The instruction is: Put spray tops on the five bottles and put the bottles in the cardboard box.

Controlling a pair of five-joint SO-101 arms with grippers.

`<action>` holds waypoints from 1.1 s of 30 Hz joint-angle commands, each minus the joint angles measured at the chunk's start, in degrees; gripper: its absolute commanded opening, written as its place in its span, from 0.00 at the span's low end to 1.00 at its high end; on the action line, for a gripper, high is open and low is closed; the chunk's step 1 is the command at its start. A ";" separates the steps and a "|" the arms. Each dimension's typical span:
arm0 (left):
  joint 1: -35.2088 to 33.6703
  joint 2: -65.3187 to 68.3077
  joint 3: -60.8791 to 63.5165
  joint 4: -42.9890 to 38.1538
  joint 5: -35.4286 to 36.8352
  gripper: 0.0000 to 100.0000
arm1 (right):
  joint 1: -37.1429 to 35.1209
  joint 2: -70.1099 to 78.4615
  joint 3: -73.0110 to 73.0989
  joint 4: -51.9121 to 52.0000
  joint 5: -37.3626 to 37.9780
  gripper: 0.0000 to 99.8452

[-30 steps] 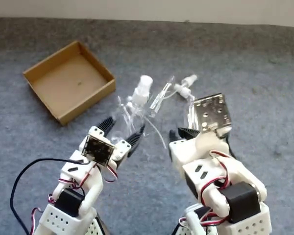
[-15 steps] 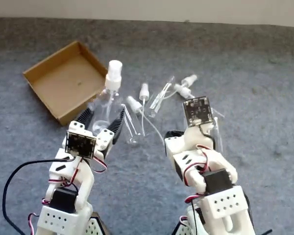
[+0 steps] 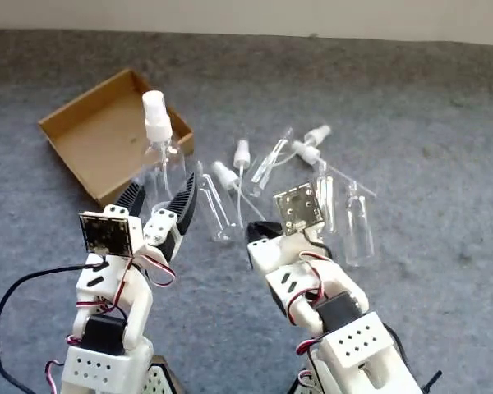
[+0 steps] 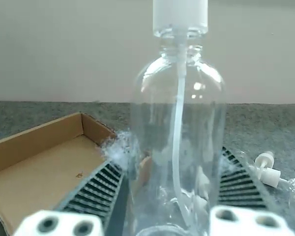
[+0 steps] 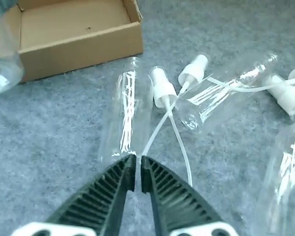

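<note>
Left gripper (image 3: 158,199) clamped on upright clear plastic bottle (image 3: 158,160) capped with white spray top (image 3: 155,111), just beside open brown cardboard box (image 3: 99,139), right gripper (image 5: 137,162) narrowed almost together and holding nothing, over grey carpet (image 3: 411,107), near lying clear bottles (image 5: 125,110) and loose white spray tops (image 5: 162,88).

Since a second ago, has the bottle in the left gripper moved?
Yes. The bottle has moved left toward the box; held upright in the left gripper, it now overlaps the box's right corner.
</note>
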 commanded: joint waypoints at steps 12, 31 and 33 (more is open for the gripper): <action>-0.66 -0.66 -1.71 -8.35 0.97 0.11 | -1.45 -0.57 6.37 -10.77 0.44 0.01; 9.45 -0.31 -6.20 -8.35 -2.81 0.10 | 0.92 -15.16 6.29 -10.42 0.62 0.01; 9.71 -0.31 -6.02 -8.35 -3.34 0.10 | 1.10 -20.35 7.43 -9.45 0.70 0.01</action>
